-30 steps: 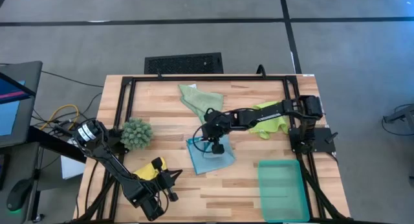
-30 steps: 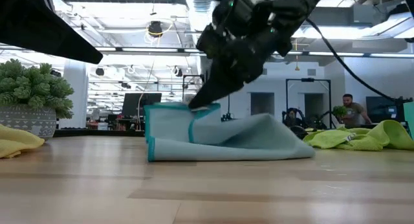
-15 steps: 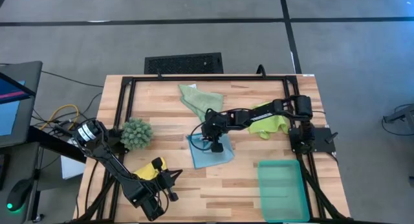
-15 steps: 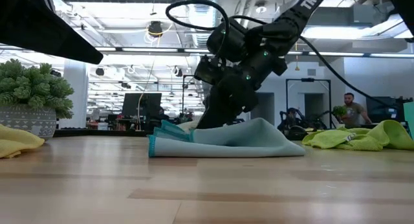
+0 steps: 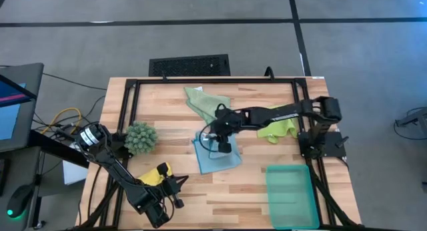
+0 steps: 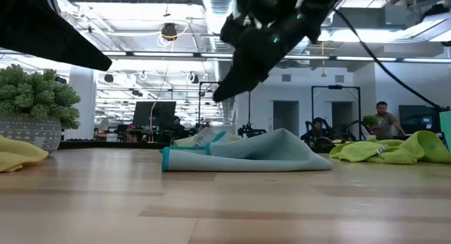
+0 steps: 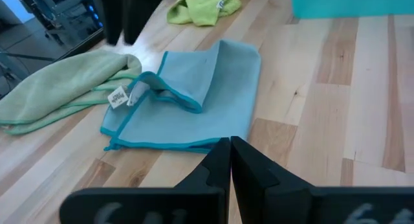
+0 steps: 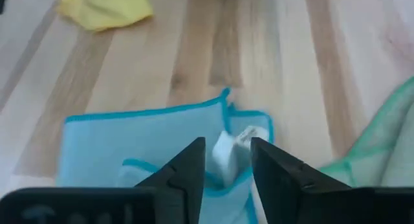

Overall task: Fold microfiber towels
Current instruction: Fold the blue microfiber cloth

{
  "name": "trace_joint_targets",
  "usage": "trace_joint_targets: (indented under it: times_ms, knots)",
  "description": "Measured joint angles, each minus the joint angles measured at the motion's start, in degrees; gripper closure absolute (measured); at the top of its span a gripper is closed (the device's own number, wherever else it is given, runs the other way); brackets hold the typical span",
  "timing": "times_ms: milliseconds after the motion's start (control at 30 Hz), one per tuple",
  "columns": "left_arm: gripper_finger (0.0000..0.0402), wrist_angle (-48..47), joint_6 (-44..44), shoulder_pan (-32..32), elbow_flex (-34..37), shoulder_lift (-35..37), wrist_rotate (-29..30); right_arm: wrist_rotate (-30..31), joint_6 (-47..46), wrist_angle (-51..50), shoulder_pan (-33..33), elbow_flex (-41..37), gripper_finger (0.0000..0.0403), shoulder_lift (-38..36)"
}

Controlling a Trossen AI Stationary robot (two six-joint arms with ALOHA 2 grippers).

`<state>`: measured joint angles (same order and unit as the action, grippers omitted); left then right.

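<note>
The light blue towel (image 5: 218,155) lies on the table's middle, one part folded over itself, its white tag (image 8: 240,137) at the folded corner. My right gripper (image 6: 220,96) hangs open just above that corner (image 8: 228,160), touching nothing. My left gripper (image 7: 230,154) waits shut over the table's near left (image 5: 177,188), beside the crumpled yellow towel (image 5: 157,172). The pale sage towel (image 5: 203,101) lies flat at the far middle. The lime towel (image 5: 280,124) sits bunched at the right, partly under my right arm.
A dark-green spiky clump (image 5: 141,136) stands at the left. A teal tray (image 5: 291,193) lies at the near right. A black frame (image 5: 213,79) runs along the table's edges. Bare wood shows in the near middle.
My right gripper has lowered the light blue towel's lifted corner onto the rest of the towel, opened, let go, and risen clear. The raised fold has dropped flat; the rest of the towel has slid a little toward the table's far side.
</note>
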<state>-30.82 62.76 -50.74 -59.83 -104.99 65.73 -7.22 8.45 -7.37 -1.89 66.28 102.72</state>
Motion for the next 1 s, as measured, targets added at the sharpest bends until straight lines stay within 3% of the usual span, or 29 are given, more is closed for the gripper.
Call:
trace_joint_targets:
  times_ms: [233, 433, 833, 1000]
  knots:
    - [0.0397, 0.3, -0.6, 0.0, 0.0, 0.0, -0.4, 1.8, 6.0, -2.6, 11.7, 0.0, 0.0277, 1.8]
    - [0.0397, 0.9, -1.0, 0.0, 0.0, 0.0, -0.5, 23.6, 10.0, -0.7, 18.4, 0.0, 0.029, 7.7]
    - [0.0397, 0.8, -1.0, 0.3, 0.0, 0.0, -0.5, 24.1, 6.6, -1.0, 14.9, 0.0, 0.029, 10.2]
    - [0.0397, 0.8, -1.0, 0.3, 0.0, 0.0, -0.6, 18.0, 6.5, -1.1, 13.7, 0.0, 0.0294, 10.2]
